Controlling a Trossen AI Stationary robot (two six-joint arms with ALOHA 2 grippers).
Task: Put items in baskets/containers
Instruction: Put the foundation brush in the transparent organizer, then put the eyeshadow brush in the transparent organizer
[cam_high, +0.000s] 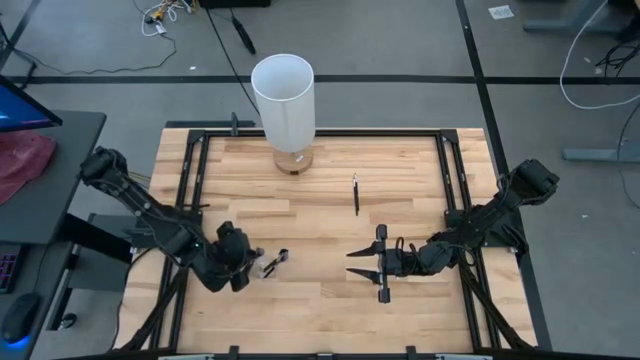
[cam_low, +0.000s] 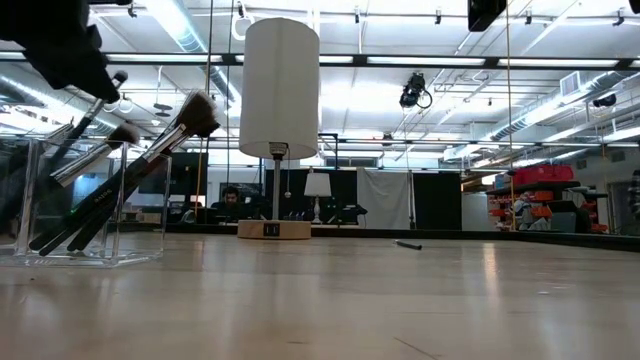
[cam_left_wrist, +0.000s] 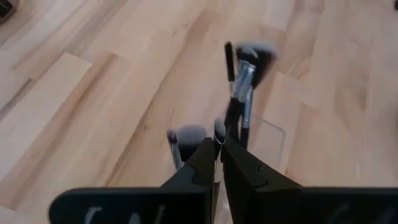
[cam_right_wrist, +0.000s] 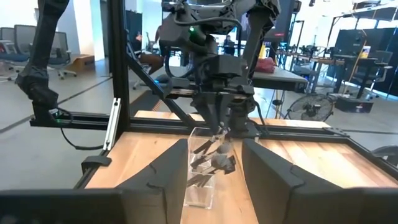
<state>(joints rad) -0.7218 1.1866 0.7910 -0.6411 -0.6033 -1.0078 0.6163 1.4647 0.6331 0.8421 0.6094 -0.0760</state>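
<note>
The clear container stands on the table's near left part, with several dark makeup brushes leaning inside it, bristle tips up. My left gripper hangs right over it, shut on one thin brush. One more brush lies flat on the wood near the table's middle, also seen far off in the low view. My right gripper hovers open, right of the container and pointing at it, touching nothing. My left gripper pinches a thin dark brush by its upper end between its two fingertips, coming from above and pointing down. The brush slants down into the container among the others. Whether its lower end rests on the container floor does not show.
A tall white cylinder lamp on a wooden base stands at the far edge, left of centre. A black frame rail runs round the tabletop. Bare wood lies between the two grippers and along the near edge.
</note>
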